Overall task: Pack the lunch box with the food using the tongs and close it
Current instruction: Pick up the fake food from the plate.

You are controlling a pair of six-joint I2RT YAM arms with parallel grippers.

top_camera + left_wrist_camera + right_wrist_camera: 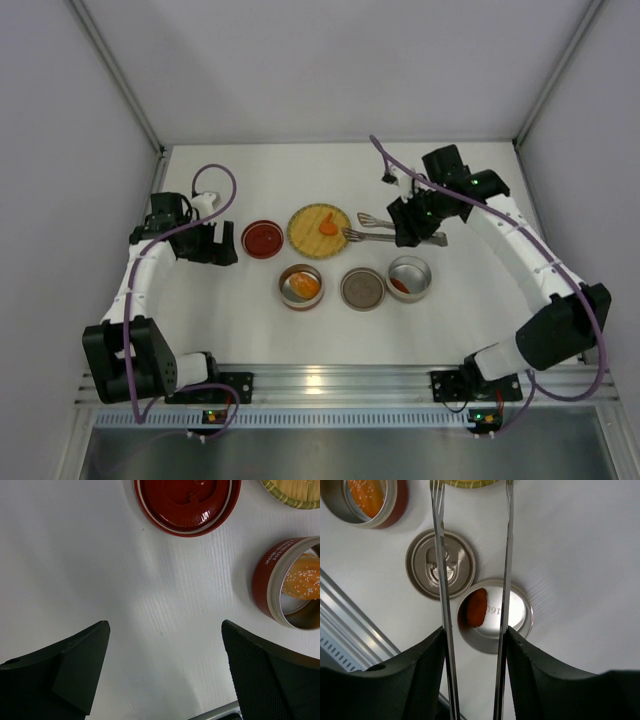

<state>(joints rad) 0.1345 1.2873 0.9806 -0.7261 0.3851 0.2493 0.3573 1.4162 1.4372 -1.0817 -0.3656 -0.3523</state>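
I judged the job about half done. One bit of food (302, 287) lay in the left tin (281, 287) and one in the right tin (428, 272). One more bit sat on the plate (300, 240), so it was not packed yet. Nothing was closed: the red lid (263, 239) and the silver lid (363, 289) both lay on the table (480, 320).

My right claw (415, 222) gripped the tongs (370, 228), whose tips reached the plate's edge. My left claw (215, 243) was wide and held nothing.

Only the top view showed the bit on the plate. The right wrist view showed the two tong arms spread apart, with the right tin's food between them (lower down, not pinched). The left wrist view showed little pale specks on the left tin's food.
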